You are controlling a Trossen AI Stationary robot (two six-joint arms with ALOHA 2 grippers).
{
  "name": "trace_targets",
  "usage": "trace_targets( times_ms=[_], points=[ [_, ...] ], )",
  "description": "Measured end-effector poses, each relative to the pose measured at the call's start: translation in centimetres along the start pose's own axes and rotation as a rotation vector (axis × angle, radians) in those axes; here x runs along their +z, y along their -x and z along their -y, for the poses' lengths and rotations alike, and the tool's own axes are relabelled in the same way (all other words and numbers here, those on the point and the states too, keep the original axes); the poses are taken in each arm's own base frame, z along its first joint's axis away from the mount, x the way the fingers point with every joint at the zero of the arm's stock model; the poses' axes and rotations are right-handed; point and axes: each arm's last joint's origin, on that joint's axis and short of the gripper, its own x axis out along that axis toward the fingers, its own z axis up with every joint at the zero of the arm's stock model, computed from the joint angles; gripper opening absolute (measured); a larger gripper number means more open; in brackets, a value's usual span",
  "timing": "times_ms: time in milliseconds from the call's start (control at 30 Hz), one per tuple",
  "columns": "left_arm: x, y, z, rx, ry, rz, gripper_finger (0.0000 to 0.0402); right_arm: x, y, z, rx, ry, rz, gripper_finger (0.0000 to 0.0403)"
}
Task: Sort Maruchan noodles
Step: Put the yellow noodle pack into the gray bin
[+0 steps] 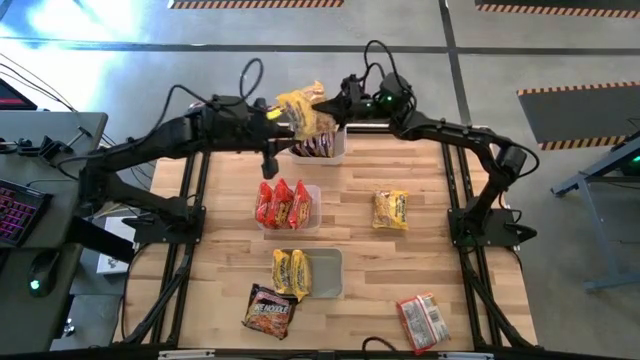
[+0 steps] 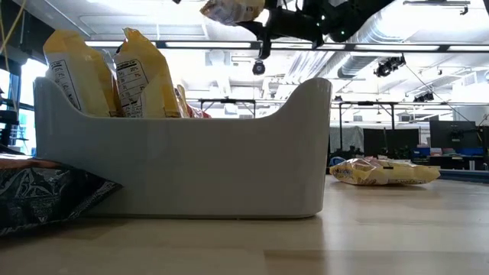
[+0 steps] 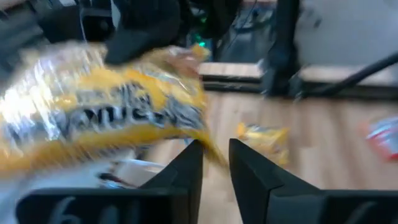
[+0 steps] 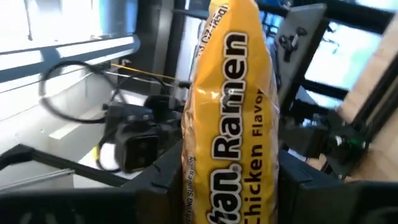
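- Yellow packet (image 1: pixel 303 110) hangs in the air above the far tub (image 1: pixel 335 148), caught between the two arms: the right gripper (image 4: pixel 229 180) pinches it between its fingers, while the left gripper (image 3: pixel 216 163) sits beside its edge with jaws slightly parted; I cannot tell whether that one grips anything.
- Sorting looks a good way along, judging by how the packets lie: three tubs stand in a row down the table's middle and each holds packets of one colour.
- Far tub: dark maroon packets (image 1: pixel 312 146), partly hidden by the held packet; I make out about four, not certain.
- Middle tub (image 1: pixel 312 208): three red packets (image 1: pixel 282 204) standing on edge.
- Near tub (image 1: pixel 328 274): two yellow packets (image 1: pixel 291 272) upright.
- Left to do, as I judge it: the held yellow one belongs in the near tub, not the far one below it.
- Loose on the table: one yellow packet (image 1: pixel 391 210) right of the middle tub, one dark packet (image 1: pixel 268 310) just beside the near tub, one red packet (image 1: pixel 422 320) near the front right corner.
- Count overall: four yellow, four red, roughly five dark; nine or so binned, one in the air, three loose.
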Motion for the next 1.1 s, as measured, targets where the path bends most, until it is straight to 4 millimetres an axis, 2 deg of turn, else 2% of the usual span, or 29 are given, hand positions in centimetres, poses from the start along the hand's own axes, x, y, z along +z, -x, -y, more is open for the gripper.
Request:
trace_targets(
  times_ms=[200, 300, 400, 567, 767, 967, 1100],
  points=[
    [0.4, 1.9, -0.6, -0.112, 0.393, 0.047, 0.0099, 2.2, 2.1, -1.2, 0.097, 0.265, 0.024, 0.013],
    [0.8, 2.0, -0.9, -0.12, 0.59, 0.079, 0.0113, 2.9, 3.0, -1.8, 0.138, 0.435, 0.027, 0.0129],
    [1.7, 1.9, -1.1, -0.121, 0.696, 0.179, 0.0131, 3.1, 3.3, -1.9, 0.15, 0.53, 0.031, 0.0129],
    [2.7, 0.7, -1.8, -0.08, 0.72, 0.3, 0.0177, 2.7, 3.0, -2.3, 0.186, 0.617, 0.012, 0.0129],
    [2.0, -2.0, -3.0, -0.015, 0.74, 0.276, 0.024, 2.2, 3.0, -3.5, 0.284, 0.681, 0.017, 0.0129],
    [3.4, -1.7, -3.6, -0.048, 0.663, 0.429, 0.0266, 2.2, 3.2, -3.7, 0.302, 0.699, 0.028, 0.0129],
    [3.2, -1.6, -4.1, -0.058, 0.673, 0.425, 0.0266, 2.2, 3.2, -3.7, 0.304, 0.707, 0.029, 0.0129]
  ],
)
